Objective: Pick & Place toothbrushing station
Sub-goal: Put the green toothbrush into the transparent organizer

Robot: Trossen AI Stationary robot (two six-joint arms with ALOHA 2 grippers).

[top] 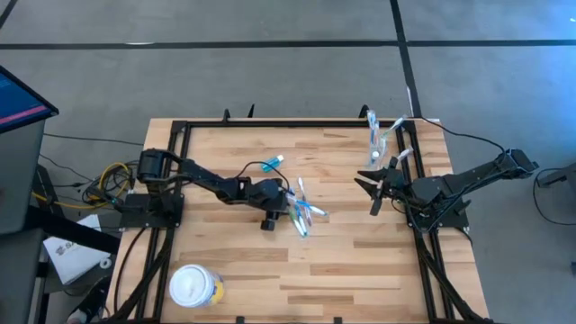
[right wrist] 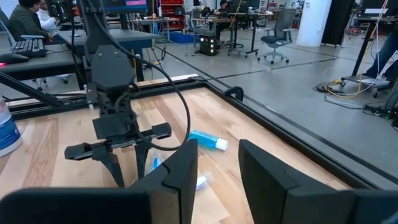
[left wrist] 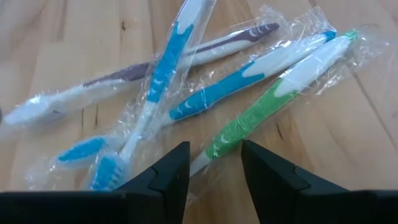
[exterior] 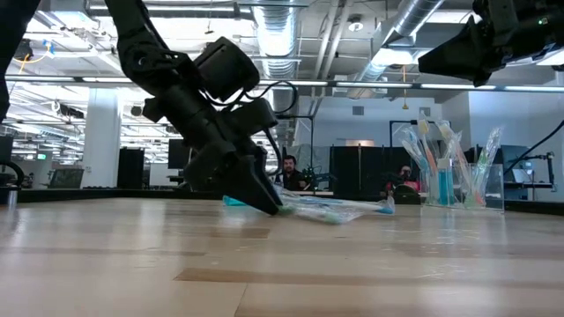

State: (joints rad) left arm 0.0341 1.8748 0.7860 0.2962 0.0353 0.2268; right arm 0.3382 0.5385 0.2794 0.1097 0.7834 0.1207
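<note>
— Wood first: one butcher-block desk [top: 270, 270], with a black rail [top: 297, 124] around its edges. Two dark arms reach in, one from each side.

— And on it, by size?

— One round yellow tub [top: 193, 288] with a white lid, close to the near edge on the left. Its label is too small to read. Next is one clear tumbler [exterior: 438, 187] near the far right corner, just inside the rail. Several toothbrushes stand in it, but I cannot count them.

— The loose ones?

— A pile of wrapped toothbrushes [left wrist: 249, 81] lies mid-desk, each in clear film. I count at least four: one purple and white, two blue and white, one green and white. They cross over one another. I can read no printing on the film.

— Where is the left gripper?

— The left gripper [left wrist: 214, 152] is down at the pile. Its fingers [left wrist: 168, 171] stand apart, and the green brush's white end points into the gap. Nothing is pinched.

— And the right?

— The right gripper [top: 364, 193] hangs above the desk near the right edge. It is well apart from the pile, its fingers are spread and it holds nothing. Bare wood lies between it and the pile.

— Smallest thing?

— One blue tube [right wrist: 208, 142] with a white cap lies flat beyond the left gripper, towards the far rail. Its print is too small to read.
</note>
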